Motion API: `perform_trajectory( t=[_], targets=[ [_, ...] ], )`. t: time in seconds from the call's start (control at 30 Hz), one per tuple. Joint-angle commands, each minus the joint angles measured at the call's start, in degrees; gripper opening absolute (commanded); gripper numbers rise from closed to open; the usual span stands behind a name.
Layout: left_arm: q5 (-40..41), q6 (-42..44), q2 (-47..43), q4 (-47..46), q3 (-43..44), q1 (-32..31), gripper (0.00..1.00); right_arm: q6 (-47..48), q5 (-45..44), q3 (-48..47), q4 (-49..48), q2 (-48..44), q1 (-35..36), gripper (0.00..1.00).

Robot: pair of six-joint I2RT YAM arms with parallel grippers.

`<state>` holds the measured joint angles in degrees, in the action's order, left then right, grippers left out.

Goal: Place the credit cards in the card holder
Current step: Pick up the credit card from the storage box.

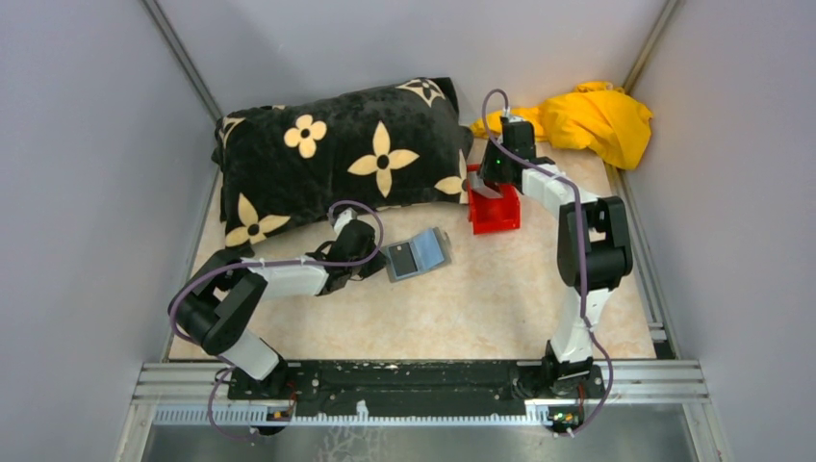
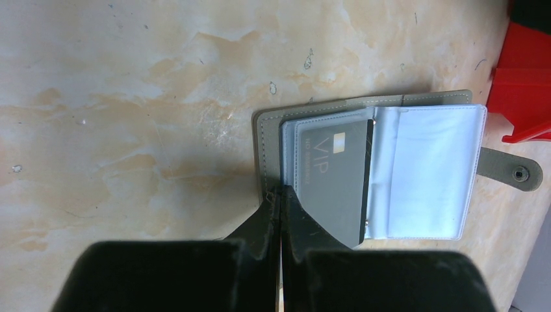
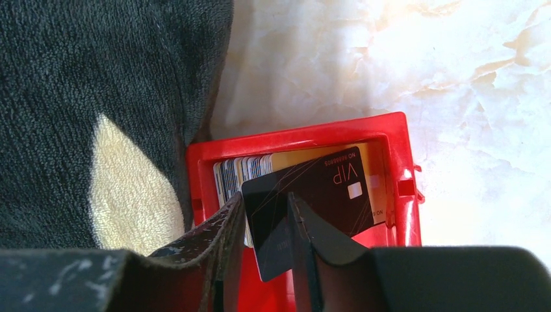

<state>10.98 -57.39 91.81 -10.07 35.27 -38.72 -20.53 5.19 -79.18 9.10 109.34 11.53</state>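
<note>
Closest to my right wrist lens, the right gripper [image 3: 265,200] stands with its jaws apart, one finger to each side of a black VIP card [image 3: 328,185]. That card leans out of the credit cards [image 3: 243,170] stacked on edge in the red bin [image 3: 390,133]. I cannot see the fingers pinching it yet, so I judge this to be the pick step.

The card holder [image 2: 429,166] lies open on the table [image 2: 130,97] near the bin, with one card [image 2: 338,175] already in a sleeve. The left gripper [image 2: 280,196], jaws together, rests its tips at the holder's edge.

Next I'd need a firm pinch, a lift clear of the bin's rim, then a carry to the empty clear pocket.
</note>
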Motion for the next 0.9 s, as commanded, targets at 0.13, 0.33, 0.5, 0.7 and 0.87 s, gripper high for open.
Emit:
perform_trajectory(
  t=[0.13, 0.33, 0.5, 0.7, 0.87],
  targets=[
    [1.13, 2.54, 6.02, 17.19, -5.39, 0.41, 0.0, 3.46, -5.63, -3.12, 3.33, -3.52, 3.5, 0.22],
    [1.05, 2.47, 5.83, 17.23, -5.43, 0.4, 0.0, 7.09, -12.12, -4.94, 6.05, -3.87, 6.02, 0.14],
    [1.1, 2.69, 5.66, 17.3, -5.16, 0.4, 0.0, 8.5, -15.7, -5.8, 7.71, -4.23, 6.85, 0.05],
    [1.39, 2.35, 4.68, 17.52, -5.62, 0.4, 0.0, 9.72, -21.13, -4.52, 8.65, -6.06, 6.87, 0.0],
    [1.83, 1.7, 3.12, 18.3, -6.09, 0.4, 0.02, 10.96, -25.06, -3.5, 9.03, -8.01, 6.8, 0.0]
  ],
)
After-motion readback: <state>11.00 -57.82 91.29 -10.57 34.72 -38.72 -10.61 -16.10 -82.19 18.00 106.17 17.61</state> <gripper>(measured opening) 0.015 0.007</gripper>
